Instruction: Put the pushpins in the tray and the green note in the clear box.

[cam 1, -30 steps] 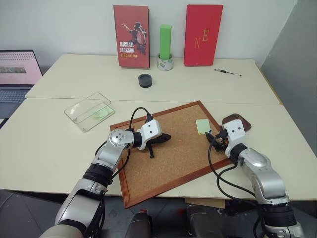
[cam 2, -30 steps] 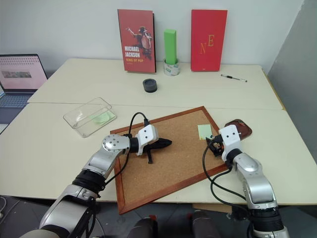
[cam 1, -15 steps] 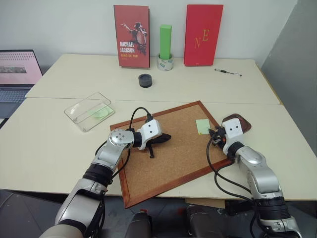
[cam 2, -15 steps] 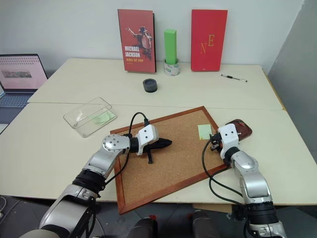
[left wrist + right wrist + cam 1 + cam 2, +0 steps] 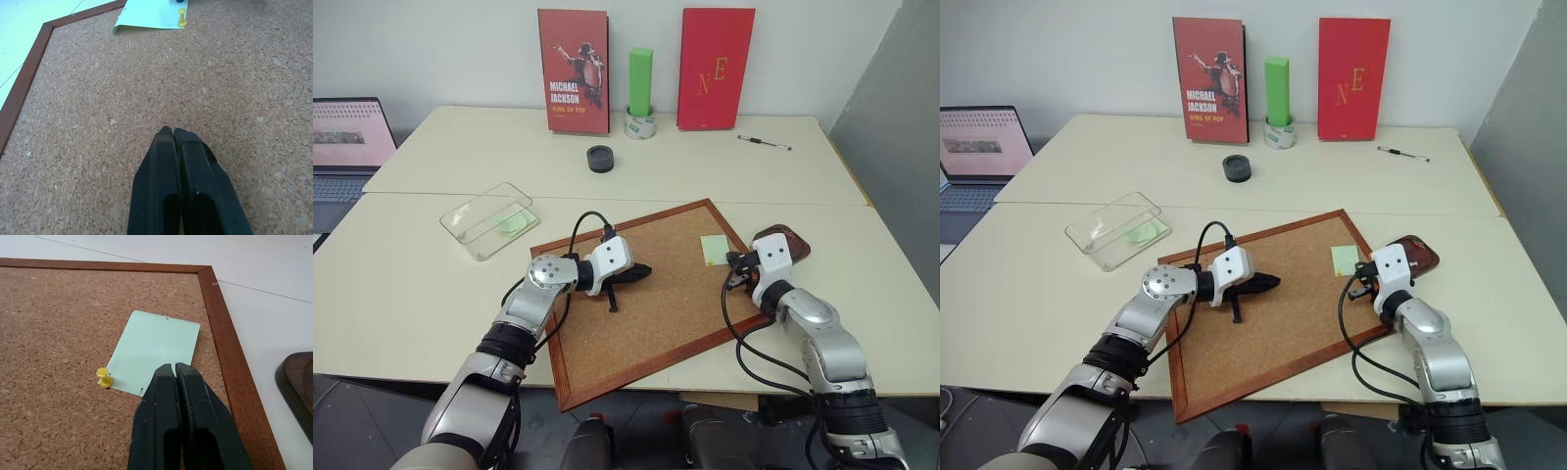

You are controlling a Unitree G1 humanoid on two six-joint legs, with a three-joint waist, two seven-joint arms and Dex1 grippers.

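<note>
The pale green note [image 5: 155,350] lies flat near the right corner of the corkboard [image 5: 656,294]. One yellow pushpin [image 5: 103,377] stands at the note's near edge and shows again as a pushpin [image 5: 182,19] far ahead of my left gripper. My right gripper [image 5: 174,368] is shut, its tips over the note's near corner, and a blue pushpin is at its fingertips. My left gripper [image 5: 173,132] is shut and empty over bare cork at mid-board. The dark red-brown tray [image 5: 785,239] sits just off the board's right edge. The clear box [image 5: 489,220] rests at the left with a pale green patch inside.
A black round puck [image 5: 600,158], two upright red books [image 5: 574,70], a tall green block [image 5: 640,82] in a tape roll and a pen [image 5: 764,143] stand toward the back of the table. A laptop [image 5: 347,147] is at the far left.
My right gripper's fingers have closed at the note's near corner. The left arm has stayed still.
</note>
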